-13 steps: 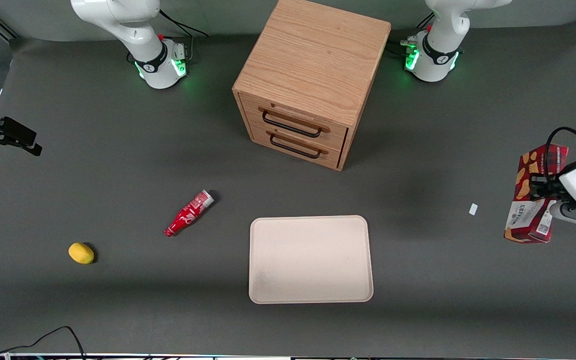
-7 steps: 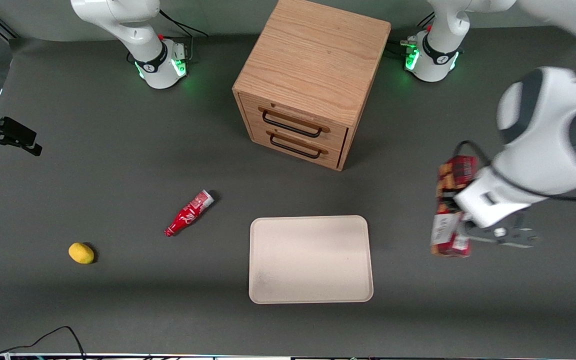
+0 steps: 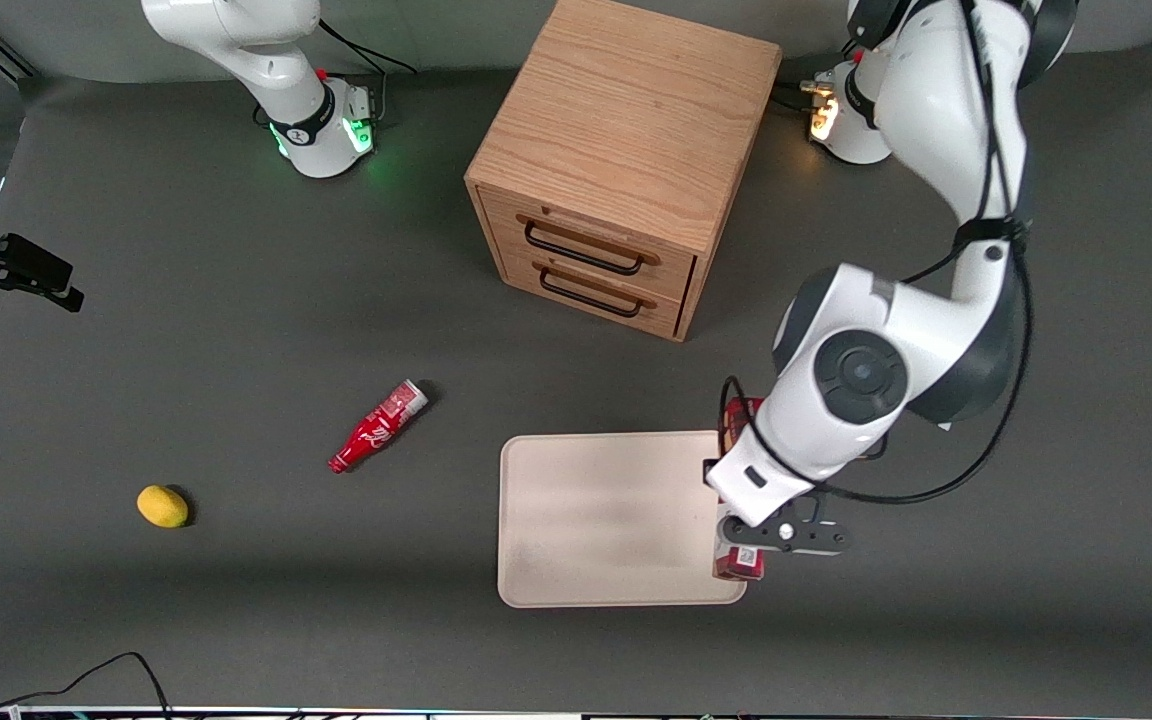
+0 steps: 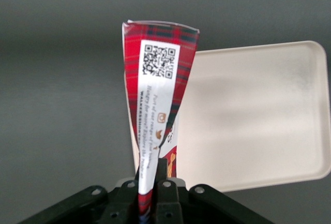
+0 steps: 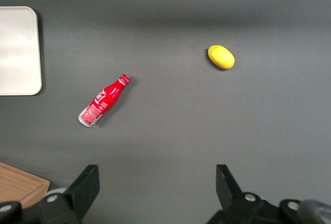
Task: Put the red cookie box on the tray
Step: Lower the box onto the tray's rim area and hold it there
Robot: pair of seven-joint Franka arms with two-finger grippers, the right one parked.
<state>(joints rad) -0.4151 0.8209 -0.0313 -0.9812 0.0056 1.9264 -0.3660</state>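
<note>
Over the tray's (image 3: 596, 520) edge toward the working arm's end of the surface (image 3: 236, 600), the box (image 3: 739, 564) is hanging in the air, clamped in the gripper (image 3: 742, 532). The box is showing a narrow face in the wrist view (image 4: 155, 100): red tartan cardboard with a long white label carrying a square code and fine print, and tan cookie pictures low down by the gripper (image 4: 152, 182). From the front only its two ends are peeking out from under the arm, one nearer the cabinet (image 3: 626, 160), one nearer the front camera.

The arm is reaching down from its base beside the cabinet, bent at the elbow, with the wrist pointing downward over the tray's rim. The gripper is pinching the box between its fingers (image 4: 164, 180).

The tray (image 4: 258, 125) is lying flat, nearer the front camera than the cabinet, with nothing resting in it. The cabinet's two drawers are standing closed.

A bottle (image 3: 376, 426) and a lemon (image 3: 162, 506) are lying toward the parked arm's end.
</note>
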